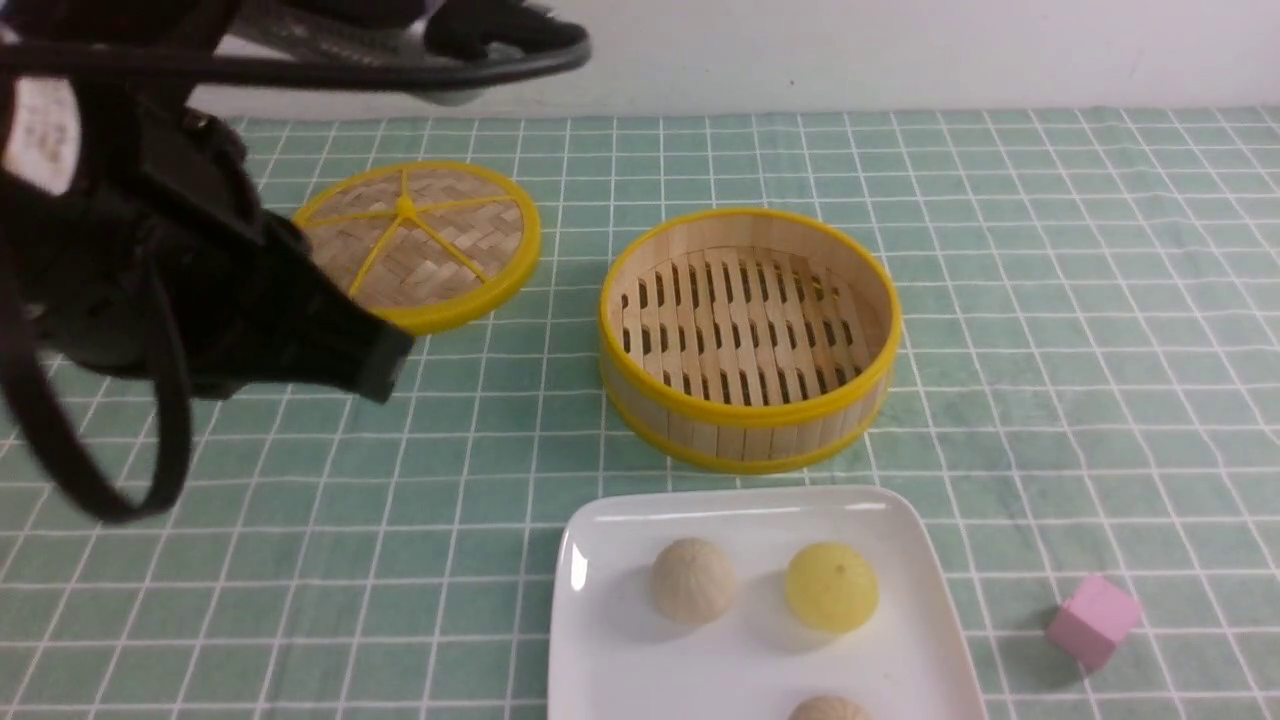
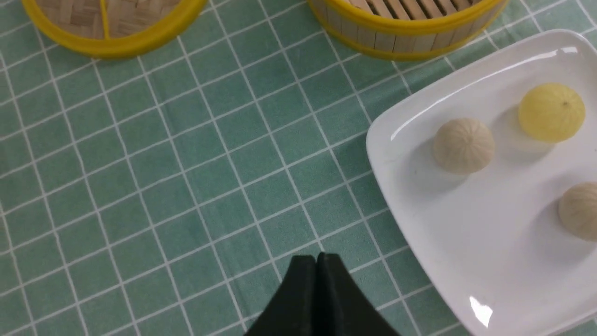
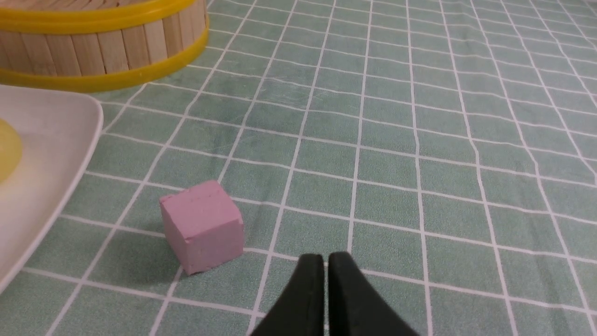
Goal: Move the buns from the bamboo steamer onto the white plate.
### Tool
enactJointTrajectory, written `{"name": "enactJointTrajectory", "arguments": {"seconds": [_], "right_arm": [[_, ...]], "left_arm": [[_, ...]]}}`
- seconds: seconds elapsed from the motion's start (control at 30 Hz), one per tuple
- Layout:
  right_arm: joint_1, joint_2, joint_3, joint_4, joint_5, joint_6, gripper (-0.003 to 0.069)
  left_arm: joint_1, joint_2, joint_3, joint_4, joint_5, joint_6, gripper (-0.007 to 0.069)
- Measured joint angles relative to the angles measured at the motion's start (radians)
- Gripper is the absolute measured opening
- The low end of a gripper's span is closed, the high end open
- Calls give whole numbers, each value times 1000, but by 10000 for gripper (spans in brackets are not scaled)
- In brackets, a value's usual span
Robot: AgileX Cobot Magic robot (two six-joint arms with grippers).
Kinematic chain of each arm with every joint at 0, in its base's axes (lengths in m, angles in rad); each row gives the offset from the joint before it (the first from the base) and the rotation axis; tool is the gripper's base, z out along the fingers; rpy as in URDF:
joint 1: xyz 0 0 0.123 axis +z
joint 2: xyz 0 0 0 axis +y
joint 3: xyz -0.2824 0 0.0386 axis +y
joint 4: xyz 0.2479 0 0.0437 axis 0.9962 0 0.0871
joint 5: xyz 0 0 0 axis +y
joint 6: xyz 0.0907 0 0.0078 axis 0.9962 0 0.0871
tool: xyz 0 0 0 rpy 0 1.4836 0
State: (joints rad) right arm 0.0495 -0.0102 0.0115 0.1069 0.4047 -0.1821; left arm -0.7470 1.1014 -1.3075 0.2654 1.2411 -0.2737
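Front view, steamer: the bamboo steamer (image 1: pixel 745 432) stands open on the surface, and I see only bare slats inside. No bun is left in it.
Front view, plate: the white plate (image 1: pixel 690 670) lies just in front of the steamer and carries three buns (image 1: pixel 693 580). One sits toward the plate's left, another is cut off by the picture's lower edge. A yellow bun (image 1: pixel 831 586) sits beside the first.
Front view, arms: my left arm (image 1: pixel 200 290) hangs raised over the left of the surface, near the lid (image 1: pixel 420 245). My right arm is out of sight here.
Left wrist view, gripper: my left gripper (image 2: pixel 317 261) has its jaws pressed together with nothing between them. It is above the bare checked surface, apart from the plate.
Right wrist view, gripper: my right gripper (image 3: pixel 325 261) is likewise closed and holds nothing. It is near a pink cube (image 3: pixel 201 226) but not touching it.
Progress: I judge the moving done, since all three buns rest on the plate and nothing remains to carry.
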Motion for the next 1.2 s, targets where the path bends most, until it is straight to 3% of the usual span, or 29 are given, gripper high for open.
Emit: {"name": "enactJointTrajectory", "arguments": {"seconds": [0.37,0.5,0.7,0.93,1.07,1.2], "right_arm": [[-4,0,0,7,-10,104,57],[-4,0,0,7,-10,105,64],[-4,0,0,7,-9,105,76],[-4,0,0,7,-9,105,86],[-4,0,0,7,-9,105,91],[-4,0,0,7,-9,106,97]], "left_arm": [[0,-313,307,2,-76,-134,1],[0,-454,477,15,-216,-237,1],[0,-640,810,88,-675,-412,4],[0,-647,1001,142,-1125,-519,11],[0,-647,1048,147,-1199,-525,12],[0,-647,1058,147,-1158,-526,15]]}}
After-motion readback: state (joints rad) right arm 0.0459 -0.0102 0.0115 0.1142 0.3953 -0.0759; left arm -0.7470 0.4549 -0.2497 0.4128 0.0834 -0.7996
